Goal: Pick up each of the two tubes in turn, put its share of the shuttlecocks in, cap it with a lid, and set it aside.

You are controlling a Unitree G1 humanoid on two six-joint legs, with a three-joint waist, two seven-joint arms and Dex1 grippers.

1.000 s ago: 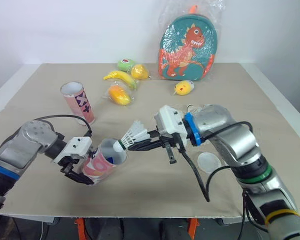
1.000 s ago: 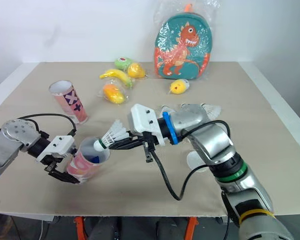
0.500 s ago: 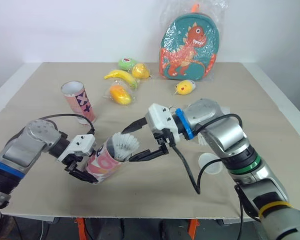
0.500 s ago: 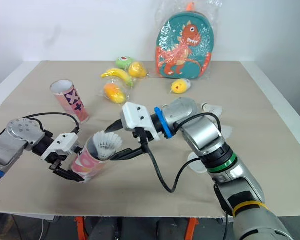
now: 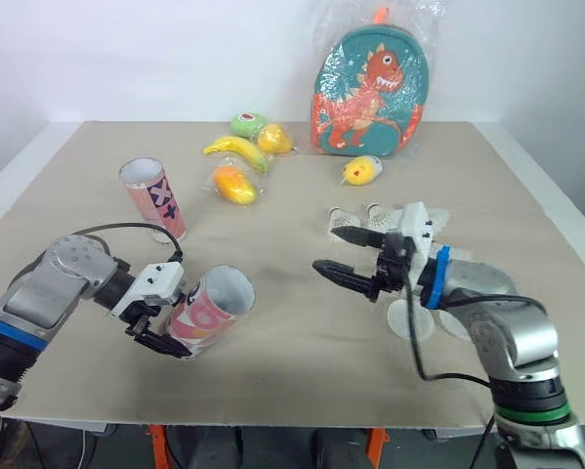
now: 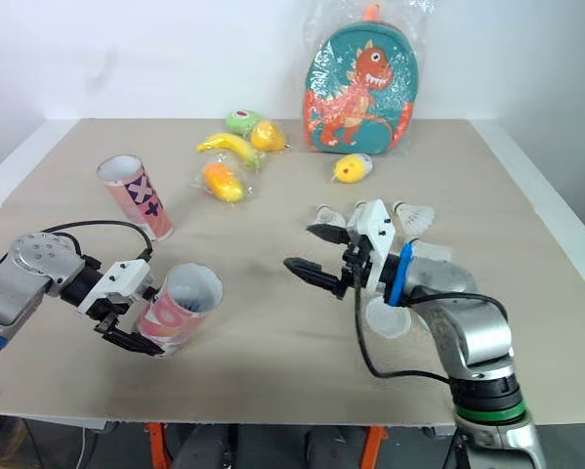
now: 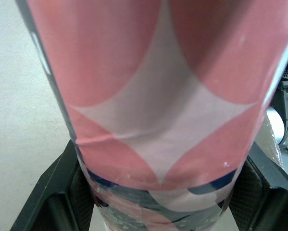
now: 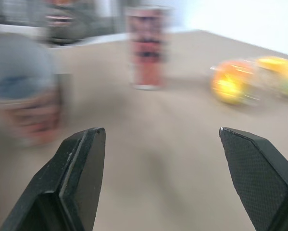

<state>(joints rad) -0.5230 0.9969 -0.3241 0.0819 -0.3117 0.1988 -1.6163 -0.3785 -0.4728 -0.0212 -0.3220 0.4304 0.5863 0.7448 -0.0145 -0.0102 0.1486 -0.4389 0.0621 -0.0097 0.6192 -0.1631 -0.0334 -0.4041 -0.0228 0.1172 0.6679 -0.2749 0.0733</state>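
1. Left eye view: the left gripper (image 5: 163, 335) is clamped around the lower half of a pink tube (image 5: 209, 308), low over the near left part of the table (image 5: 292, 352).
2. That pink tube is tilted. Its long axis runs from the closed end down by the gripper up to the mouth, which points upward and toward the robot's right, facing the other arm.
3. Seen from the left wrist, the tube's pink-and-white wall sits tight between the two black fingers (image 7: 62, 192).
4. The right gripper (image 5: 329, 250) hangs above the middle of the table with its fingers spread wide and nothing between them. The tips point at the pink tube but are well apart from it.
5. A second tube (image 5: 153, 200) stands upright farther back on the left, mouth up.
6. Loose shuttlecocks (image 5: 343, 217) lie just behind the right gripper, and a clear lid (image 5: 409, 319) lies flat beneath the right forearm.
7. The tabletop is plain beige with a white edge. At the back lie a banana (image 5: 231, 149), other bagged fruit toys (image 5: 233, 184) and a dinosaur backpack (image 5: 368, 83) in plastic wrap, propped against a white wall (image 5: 126, 59).
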